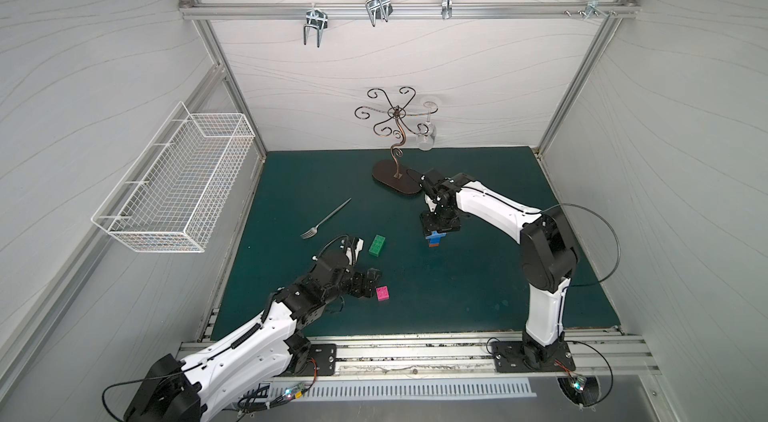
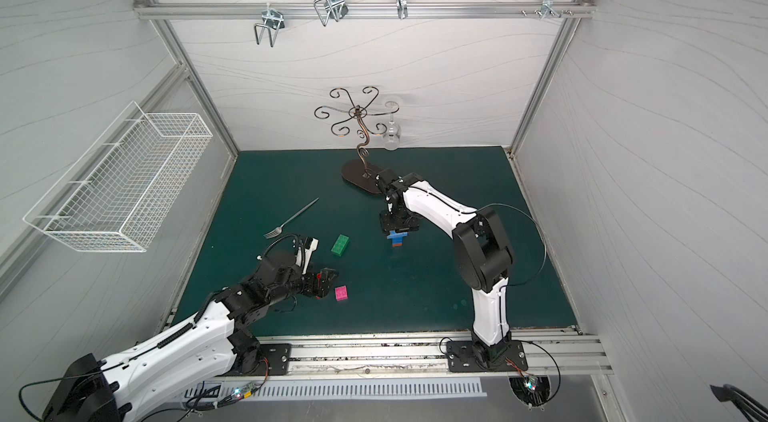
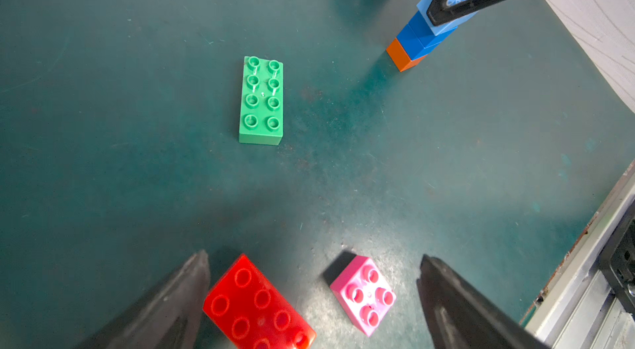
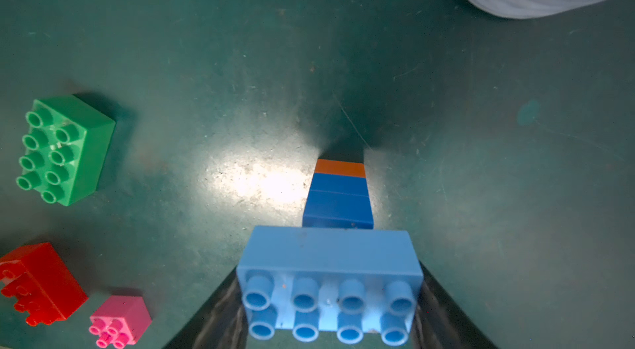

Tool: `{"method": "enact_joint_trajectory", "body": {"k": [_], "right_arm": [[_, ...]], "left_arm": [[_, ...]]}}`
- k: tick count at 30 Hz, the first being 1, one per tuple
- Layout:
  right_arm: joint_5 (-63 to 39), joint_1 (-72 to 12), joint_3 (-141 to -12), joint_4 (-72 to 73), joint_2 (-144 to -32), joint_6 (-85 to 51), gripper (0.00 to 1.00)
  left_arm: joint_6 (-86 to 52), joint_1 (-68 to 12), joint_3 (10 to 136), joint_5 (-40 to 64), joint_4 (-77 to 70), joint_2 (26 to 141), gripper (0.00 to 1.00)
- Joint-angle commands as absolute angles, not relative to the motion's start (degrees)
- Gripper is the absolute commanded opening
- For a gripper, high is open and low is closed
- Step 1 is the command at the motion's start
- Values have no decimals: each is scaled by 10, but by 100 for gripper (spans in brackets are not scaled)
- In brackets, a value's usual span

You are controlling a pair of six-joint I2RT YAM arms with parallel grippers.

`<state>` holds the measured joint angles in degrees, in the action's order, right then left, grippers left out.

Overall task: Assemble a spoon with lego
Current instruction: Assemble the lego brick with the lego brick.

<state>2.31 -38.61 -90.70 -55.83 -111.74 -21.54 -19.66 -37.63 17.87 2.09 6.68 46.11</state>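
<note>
The spoon [image 1: 434, 239] is a short upright stack on the green mat: orange at the bottom, two blue bricks, a long light blue brick [image 4: 330, 261] on top. My right gripper [image 1: 439, 229] [image 4: 330, 299] comes down from above, shut on the ends of that light blue brick. My left gripper [image 1: 371, 279] [image 3: 313, 258] hovers low and open. A long red brick [image 3: 257, 309] lies beside one finger and a small pink brick [image 1: 382, 293] [image 3: 364, 292] lies between the fingers, neither held. A long green brick [image 1: 377, 245] [image 3: 261, 101] lies loose between the two arms.
A metal fork [image 1: 326, 218] lies on the mat left of the green brick. A bronze wire stand [image 1: 395, 179] with a hanging wine glass [image 1: 428, 137] rises at the back, just behind my right wrist. A white wire basket [image 1: 174, 183] hangs on the left wall.
</note>
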Motion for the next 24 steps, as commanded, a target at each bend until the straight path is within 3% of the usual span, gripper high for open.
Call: {"method": "enact_joint_trajectory", "body": {"k": [1, 9, 24], "right_arm": [[-10, -396, -900, -612, -1166, -193, 56], [14, -388, -936, -654, -1178, -171, 57], [0, -387, -905, -605, -1131, -284, 59]], "left_arm": [[-191, -379, 187, 11, 59, 453, 100], [-192, -380, 186, 10, 59, 452, 100], [-193, -380, 186, 7, 64, 450, 100]]}}
